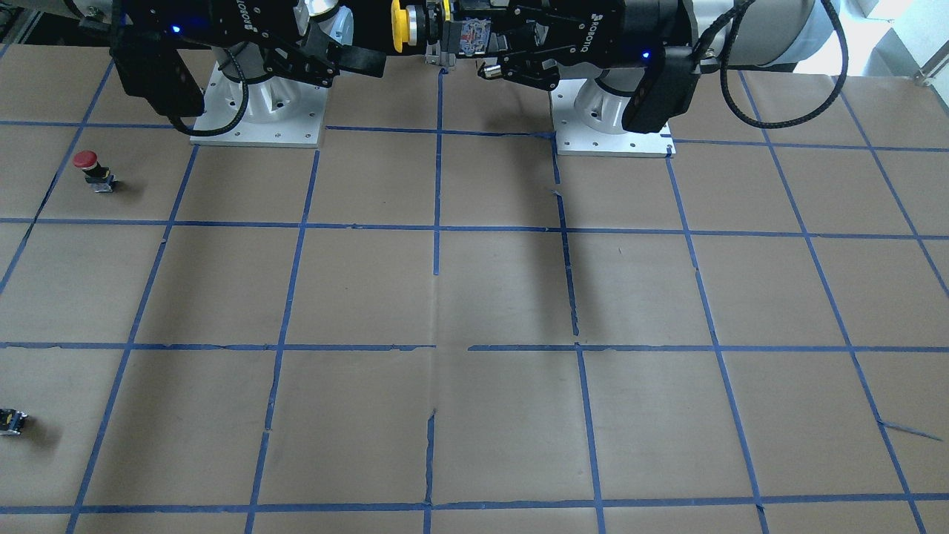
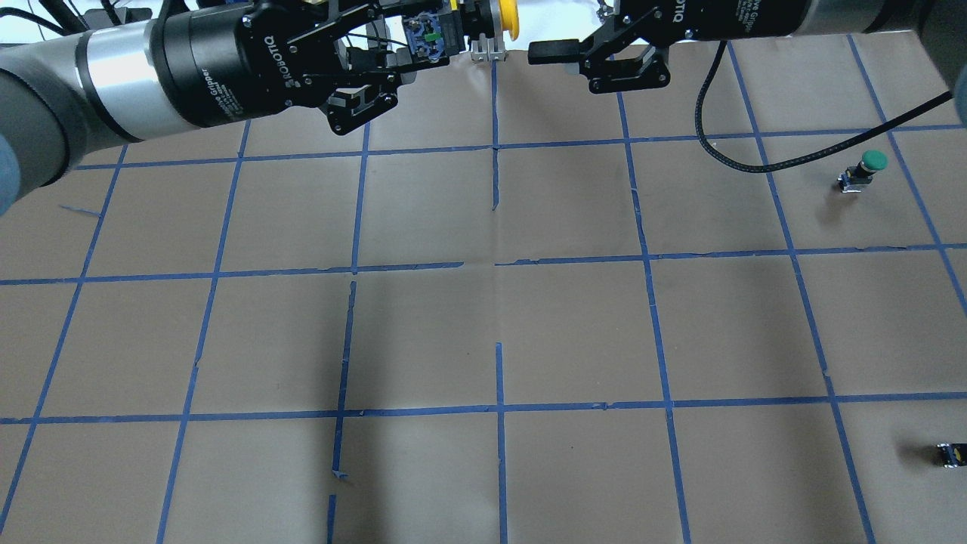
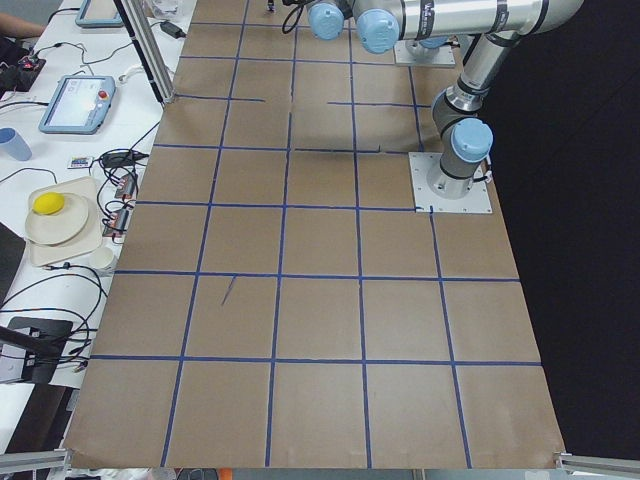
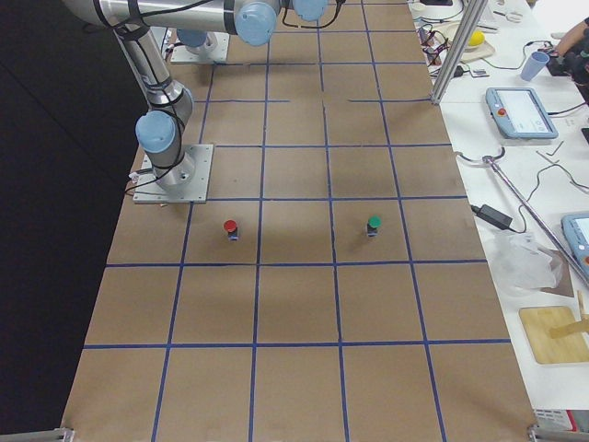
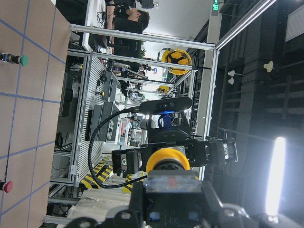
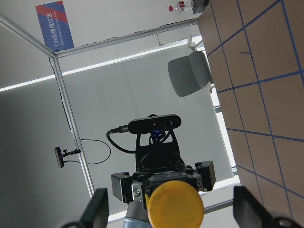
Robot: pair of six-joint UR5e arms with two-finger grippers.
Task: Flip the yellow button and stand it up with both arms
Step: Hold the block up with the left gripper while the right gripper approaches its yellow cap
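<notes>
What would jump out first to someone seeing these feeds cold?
The yellow button is held in mid-air above the table. The left pincer grips its body, and its cap points at the open right pincer facing it. On the table, off to the robot's right, stand a red button and a green button.

The table (image 2: 574,332) is viewed steeply from above on both long sides and from each end; the wrist views are pointed at each other, close up, and the yellow button (image 6: 174,204) is shared.
</notes>
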